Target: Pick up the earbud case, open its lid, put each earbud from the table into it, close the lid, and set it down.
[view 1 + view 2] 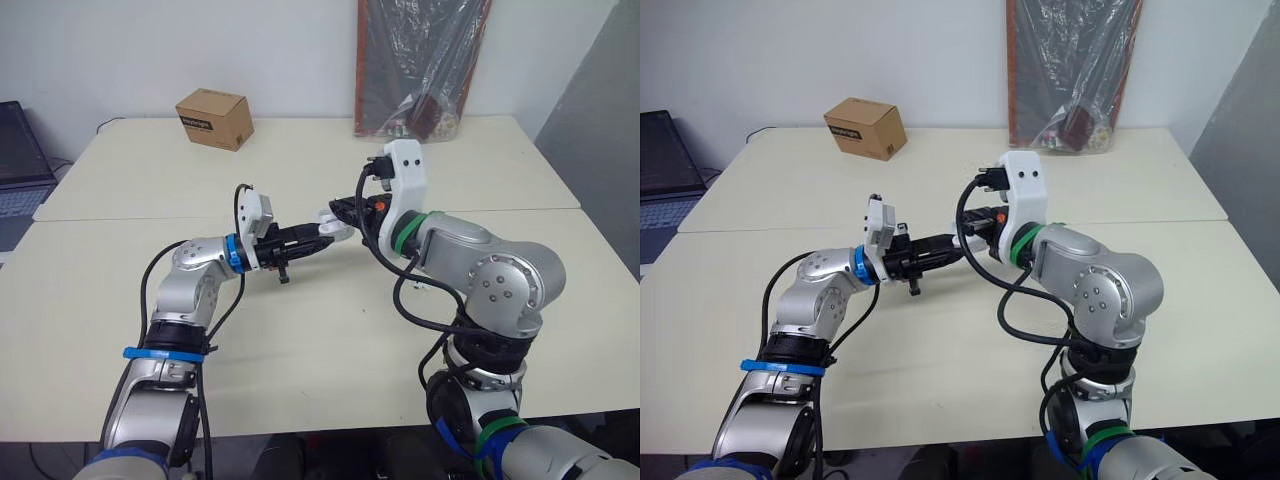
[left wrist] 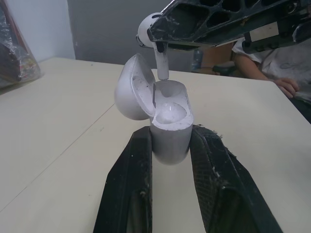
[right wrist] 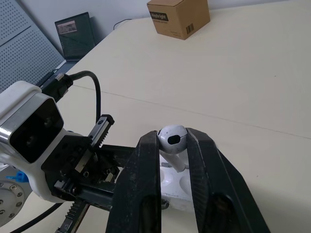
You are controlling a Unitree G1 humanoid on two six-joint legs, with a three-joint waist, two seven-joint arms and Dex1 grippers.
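My left gripper (image 2: 171,133) is shut on the white earbud case (image 2: 169,141), holding it above the middle of the table. The case's lid (image 2: 132,87) is swung open. Both of its slots are empty. My right gripper (image 3: 172,138) is shut on a white earbud (image 3: 173,140) just over the case (image 3: 171,187). In the left wrist view this earbud's stem (image 2: 162,65) points down at an empty slot, its tip at the case's rim. The head views show both grippers meeting at the case (image 1: 335,229).
A cardboard box (image 1: 214,118) stands at the far left of the table (image 1: 300,340). A plastic-wrapped board (image 1: 420,60) leans on the wall right of centre. A laptop (image 1: 20,160) sits off to the left. A seated person (image 2: 272,58) is at the near right of the table.
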